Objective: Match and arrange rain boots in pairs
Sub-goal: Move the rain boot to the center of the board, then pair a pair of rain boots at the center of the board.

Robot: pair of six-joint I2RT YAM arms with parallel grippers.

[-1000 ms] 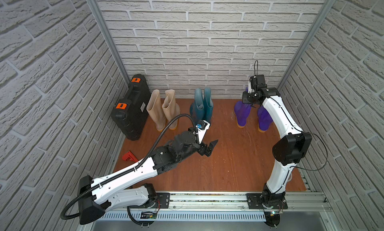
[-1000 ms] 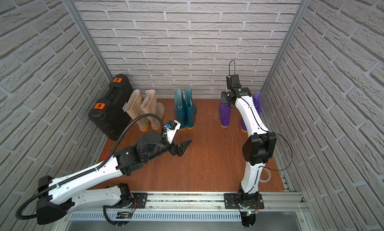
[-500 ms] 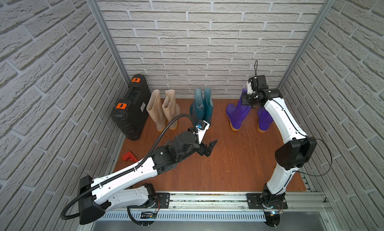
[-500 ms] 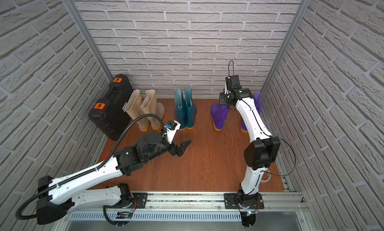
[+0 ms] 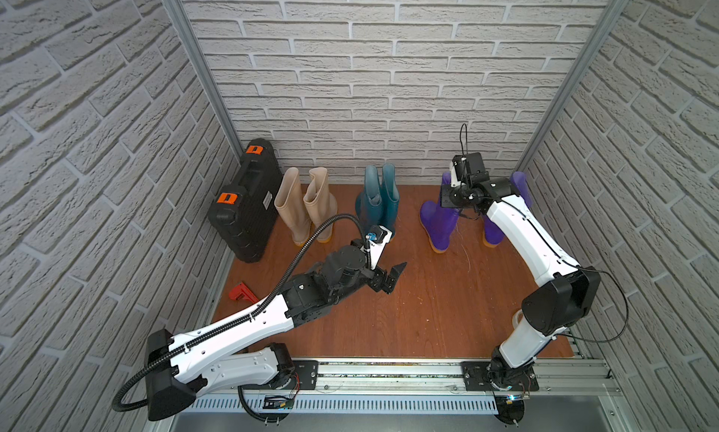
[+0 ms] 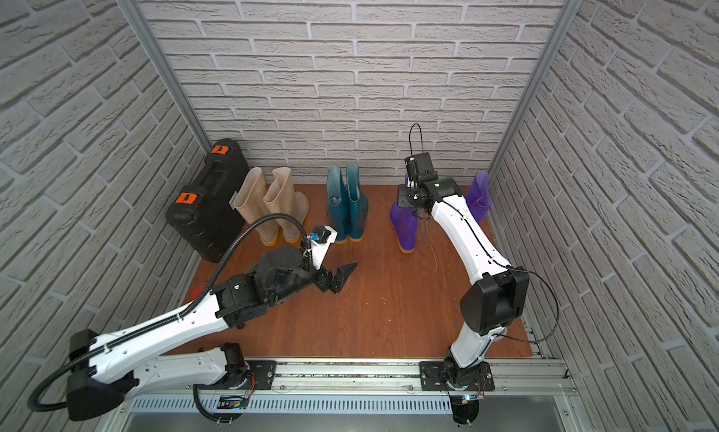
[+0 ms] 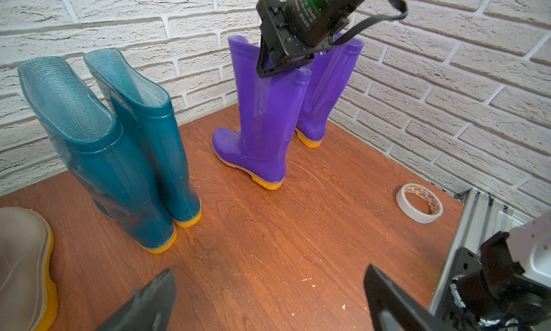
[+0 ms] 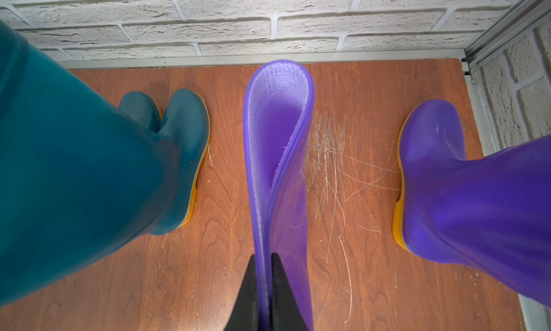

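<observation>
- I am pinching the top rim of one purple boot with my right end effector. The jaws are closed tight on the thin rubber wall with a finger on each side, since the rim looks like the only part slim enough to grip.
- I am holding this boot roughly upright, between the teal boots and the other purple boot, which is standing near the right wall. I cannot tell whether the sole is resting on the counter or hanging just clear of it.
- I am judging that a strip of bare counter is separating the two purple boots, so its partner is needing to go right beside this one.
- The teal boots and the beige boots are standing as side-by-side pairs along the back wall, so I am treating them as finished.
- I am hovering my left end effector over mid-counter, spread wide and empty, clear of the working arm.
- I am leaving the black case beside the beige boots alone.
</observation>
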